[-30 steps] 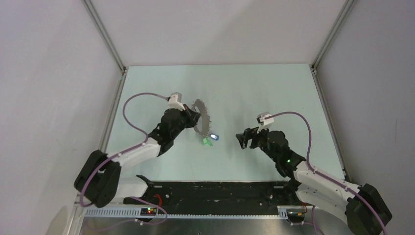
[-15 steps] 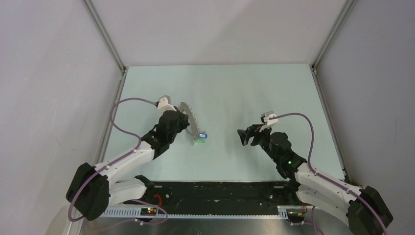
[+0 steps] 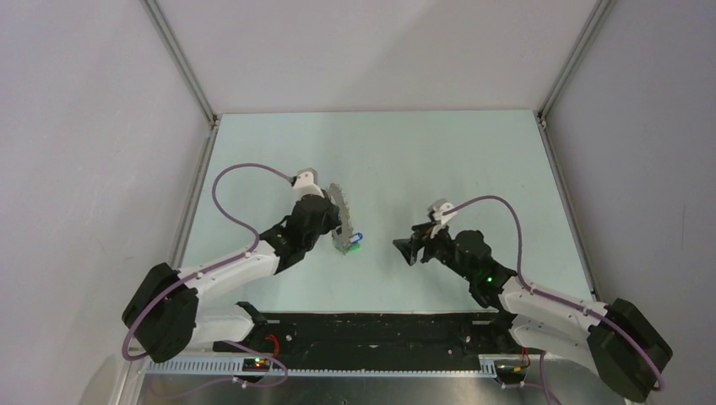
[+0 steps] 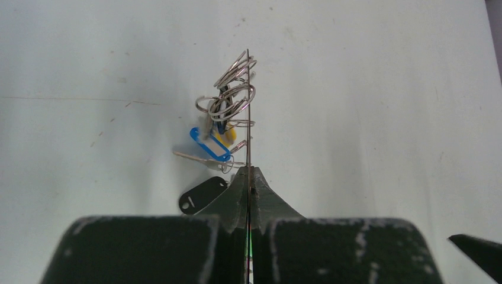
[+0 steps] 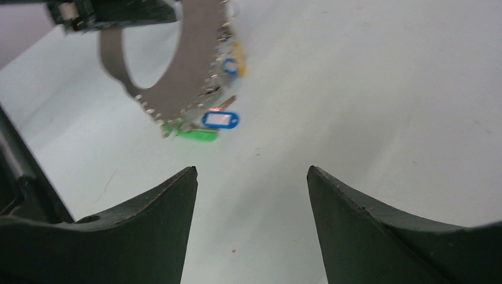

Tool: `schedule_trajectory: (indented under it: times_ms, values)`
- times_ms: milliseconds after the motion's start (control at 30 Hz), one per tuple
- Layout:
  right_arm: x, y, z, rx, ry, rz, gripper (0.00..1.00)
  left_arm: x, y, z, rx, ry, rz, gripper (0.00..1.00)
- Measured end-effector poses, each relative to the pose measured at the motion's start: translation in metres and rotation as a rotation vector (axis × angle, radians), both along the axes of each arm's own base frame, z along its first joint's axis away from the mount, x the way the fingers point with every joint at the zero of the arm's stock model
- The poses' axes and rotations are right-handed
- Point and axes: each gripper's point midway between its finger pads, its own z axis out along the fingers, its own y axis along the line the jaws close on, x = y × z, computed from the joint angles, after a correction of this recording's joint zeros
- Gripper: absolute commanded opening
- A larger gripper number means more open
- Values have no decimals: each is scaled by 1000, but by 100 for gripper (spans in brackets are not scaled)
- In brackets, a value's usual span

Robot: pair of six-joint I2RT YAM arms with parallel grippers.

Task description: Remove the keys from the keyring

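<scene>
Shows the keyring (image 3: 341,213) left of centre over the table (image 3: 439,160), standing on edge. Pinched at its rim by the left gripper (image 3: 332,226), jaws pressed together on the thin metal. From the left wrist, seen edge-on as a fine line rising straight out of the closed fingertips (image 4: 240,188). Carries the keys (image 3: 355,245) bunched at its lower end, down at the table; contact with the surface cannot be told. Among them: a blue tag (image 4: 210,145), a black tag (image 4: 202,196) and several silver split rings (image 4: 234,94). From the right wrist, appears as a broad grey band with a toothed outer edge, blue tag and green tag (image 5: 198,135) just beneath. Places the right gripper (image 3: 404,250) near on the right, apart from keyring and keys, pointed toward them, jaws spread wide.
</scene>
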Motion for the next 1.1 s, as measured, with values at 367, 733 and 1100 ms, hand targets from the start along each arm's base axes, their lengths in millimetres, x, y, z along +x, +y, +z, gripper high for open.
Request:
schedule_trajectory:
  times_ms: [367,733,1100]
  values:
    - [-33,86,28,-219,-235,260,72,-14,-33,11,-93,16,-46,0]
    - [-25,128,16,-420,-378,271,73,-28,-37,33,-209,33,-20,0]
    - [-8,142,6,-516,-457,192,23,-29,-32,29,-209,60,19,16]
